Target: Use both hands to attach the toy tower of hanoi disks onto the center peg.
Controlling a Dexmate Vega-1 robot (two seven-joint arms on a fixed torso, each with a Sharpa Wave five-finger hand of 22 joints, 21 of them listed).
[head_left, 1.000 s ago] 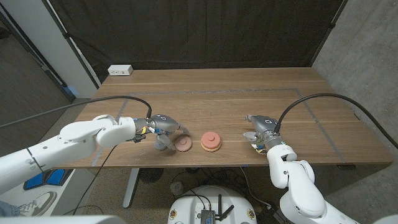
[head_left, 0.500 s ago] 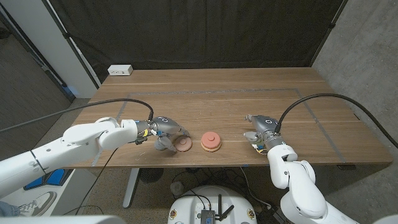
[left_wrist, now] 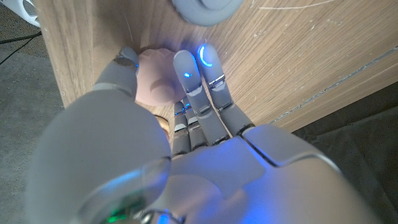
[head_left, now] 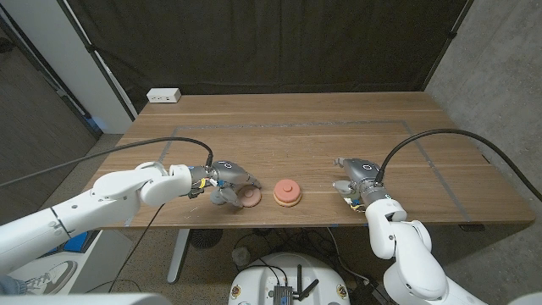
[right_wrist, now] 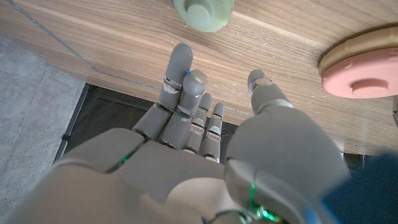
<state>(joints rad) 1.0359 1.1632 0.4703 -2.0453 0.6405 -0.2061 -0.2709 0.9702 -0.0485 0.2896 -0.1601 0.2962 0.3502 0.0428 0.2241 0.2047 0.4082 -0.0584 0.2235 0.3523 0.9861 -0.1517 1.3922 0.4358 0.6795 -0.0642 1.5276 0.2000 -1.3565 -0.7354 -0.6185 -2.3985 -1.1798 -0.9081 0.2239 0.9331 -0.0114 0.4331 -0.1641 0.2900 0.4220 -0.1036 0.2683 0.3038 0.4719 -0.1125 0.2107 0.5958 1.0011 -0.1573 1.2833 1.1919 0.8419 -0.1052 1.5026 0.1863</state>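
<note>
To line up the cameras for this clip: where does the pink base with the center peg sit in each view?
Head view: the pink base sits near the table's front, between the left hand and the right hand.
Left wrist view: a greyish round shape beyond the fingertips is a loose disk, not the base.
Right wrist view: cut off at the picture's edge.
Shared landmark: the table's back edge.

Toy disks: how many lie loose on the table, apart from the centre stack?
3: a pink disk and a blue-grey disk at the left hand, and a green disk just beyond the right hand. The hands may hide others.
</note>
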